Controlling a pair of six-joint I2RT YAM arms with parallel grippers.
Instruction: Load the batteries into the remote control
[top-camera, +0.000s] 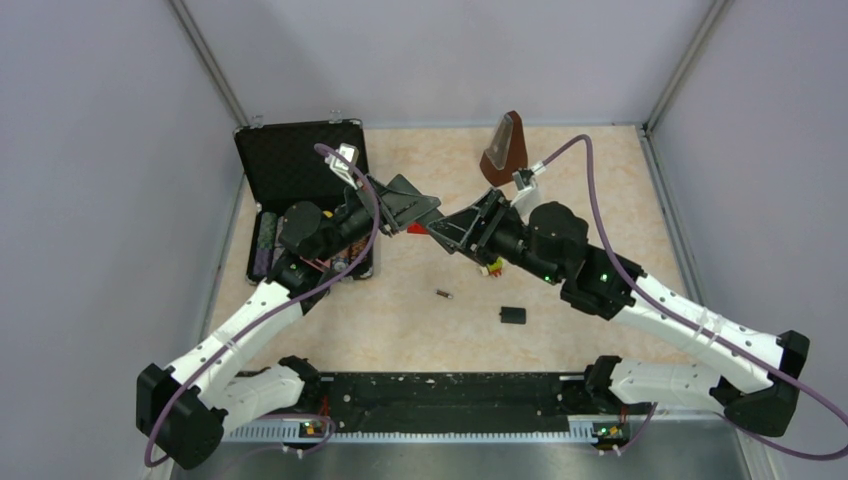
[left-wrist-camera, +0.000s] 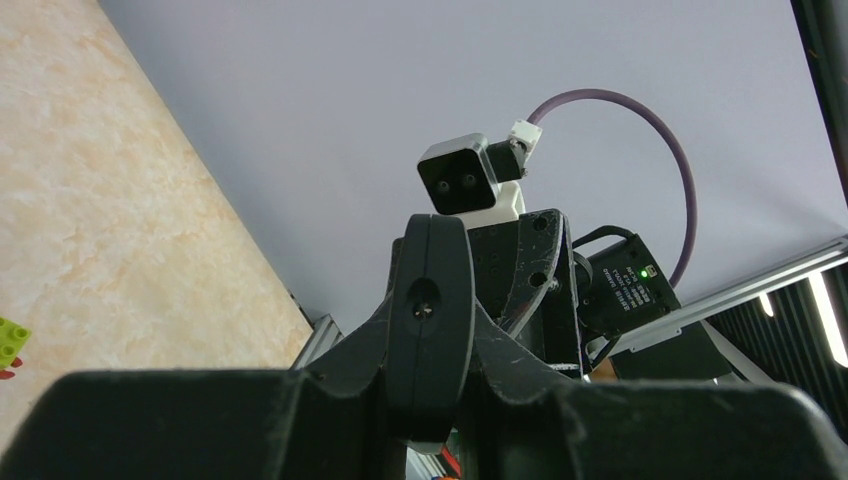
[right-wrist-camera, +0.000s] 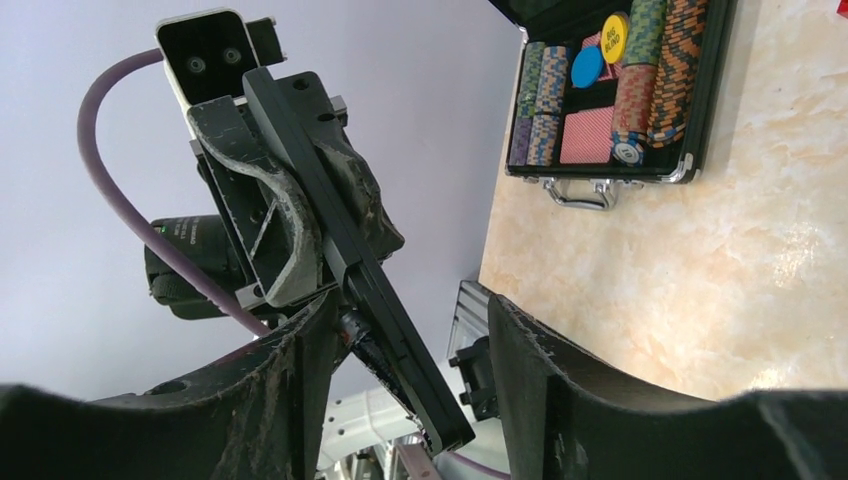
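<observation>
The remote control (right-wrist-camera: 345, 265) is a slim black bar that my left gripper (left-wrist-camera: 432, 330) is shut on, held in the air over the middle of the table and seen end-on in the left wrist view (left-wrist-camera: 430, 300). My right gripper (right-wrist-camera: 410, 320) is open around the remote's free end. One battery (right-wrist-camera: 368, 345) lies against the remote, next to my right gripper's left finger (right-wrist-camera: 300, 380). The second battery (top-camera: 444, 294) lies on the table in front of the grippers. In the top view the left gripper (top-camera: 402, 208) and the right gripper (top-camera: 462, 228) meet tip to tip.
The small black cover piece (top-camera: 512, 315) lies on the table near the loose battery. An open black case (top-camera: 300, 165) with poker chips (right-wrist-camera: 640, 80) stands at the back left. A brown wedge-shaped object (top-camera: 503, 150) stands at the back. Toy bricks (top-camera: 490, 268) lie under the right arm.
</observation>
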